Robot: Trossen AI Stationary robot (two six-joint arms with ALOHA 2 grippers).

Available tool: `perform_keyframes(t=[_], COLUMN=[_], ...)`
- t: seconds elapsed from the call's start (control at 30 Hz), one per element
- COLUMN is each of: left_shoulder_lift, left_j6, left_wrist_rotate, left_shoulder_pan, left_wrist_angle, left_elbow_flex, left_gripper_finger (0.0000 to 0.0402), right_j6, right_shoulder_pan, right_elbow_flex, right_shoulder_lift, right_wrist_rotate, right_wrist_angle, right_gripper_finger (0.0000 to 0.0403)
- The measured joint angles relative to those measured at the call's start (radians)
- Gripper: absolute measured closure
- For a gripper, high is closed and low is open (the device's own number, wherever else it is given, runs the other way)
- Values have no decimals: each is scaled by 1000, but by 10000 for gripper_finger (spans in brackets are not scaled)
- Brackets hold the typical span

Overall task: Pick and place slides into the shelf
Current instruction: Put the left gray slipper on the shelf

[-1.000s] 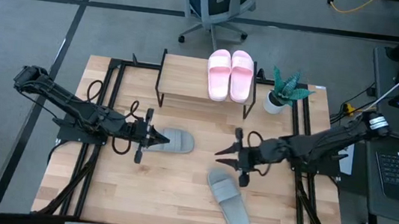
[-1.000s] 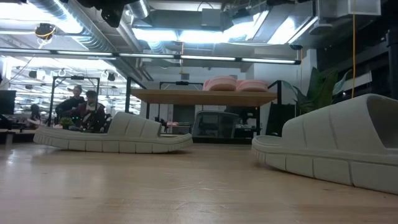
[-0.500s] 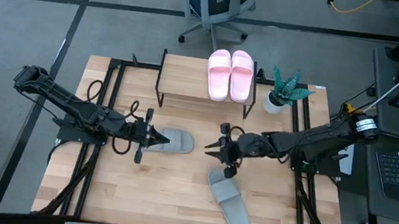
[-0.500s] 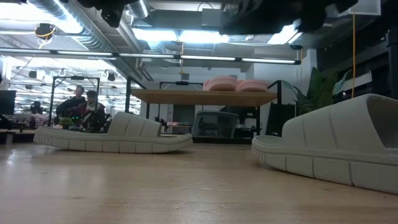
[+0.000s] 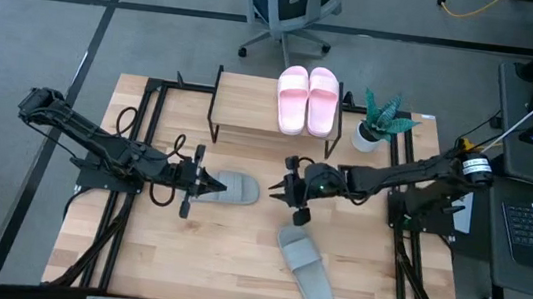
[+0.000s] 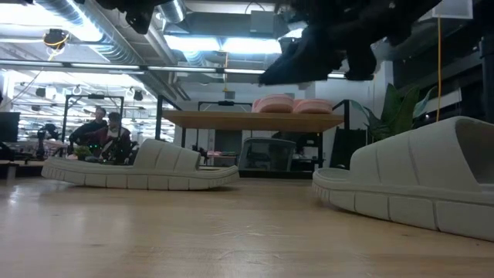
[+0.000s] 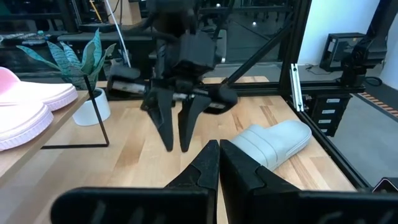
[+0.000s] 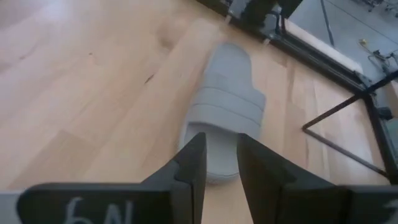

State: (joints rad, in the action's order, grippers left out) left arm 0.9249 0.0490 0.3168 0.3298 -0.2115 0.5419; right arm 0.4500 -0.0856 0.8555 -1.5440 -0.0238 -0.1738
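Low view: near grey-green slide (image 6: 421,179) cut off by right edge. Right arm only dark blurred mass along top. People (image 6: 104,133) in far room too small to make out. Left wrist view: pink slides (image 7: 28,109) cut off at edge. Right wrist view: near end of far grey-green slide (image 8: 224,106) partly hidden behind own fingers (image 8: 191,163).

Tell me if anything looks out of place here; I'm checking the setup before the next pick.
Two grey-green slides lie loose on the table, pointing different ways, the nearer one askew, while the pink pair sits neatly on the shelf. Nothing looks spilled or damaged. The right gripper hovers between the grey-green ones, empty.
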Motion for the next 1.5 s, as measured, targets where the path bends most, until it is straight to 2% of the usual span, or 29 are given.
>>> perform_keyframes(t=[0.23,0.4,0.53,0.9,1.07,1.17,1.33,1.5], left_shoulder_lift=[0,0,0,0,0,0,0,0], left_j6=[0,0,0,0,-44,-73,-85,-87], left_wrist_rotate=[0,0,0,6,7,7,23,118], left_shoulder_pan=[0,0,0,0,0,0,-1,-18], left_wrist_angle=[0,0,0,-5,-9,-9,-11,-5], left_elbow_flex=[0,0,0,0,0,0,0,0], left_gripper_finger=[395,395,395,395,395,395,395,395], right_j6=[0,5,89,109,-13,-83,-153,-202], right_shoulder_pan=[73,82,82,88,77,72,75,71], right_elbow_flex=[-1,-1,-1,-1,-2,-1,-1,-6], right_shoulder_lift=[-85,-135,-169,-223,-165,-91,51,173], right_wrist_rotate=[8,26,26,-6,111,179,181,211], right_wrist_angle=[-35,-210,-277,-294,-299,-260,-129,-37], right_gripper_finger=[312,312,312,312,314,329,394,397])
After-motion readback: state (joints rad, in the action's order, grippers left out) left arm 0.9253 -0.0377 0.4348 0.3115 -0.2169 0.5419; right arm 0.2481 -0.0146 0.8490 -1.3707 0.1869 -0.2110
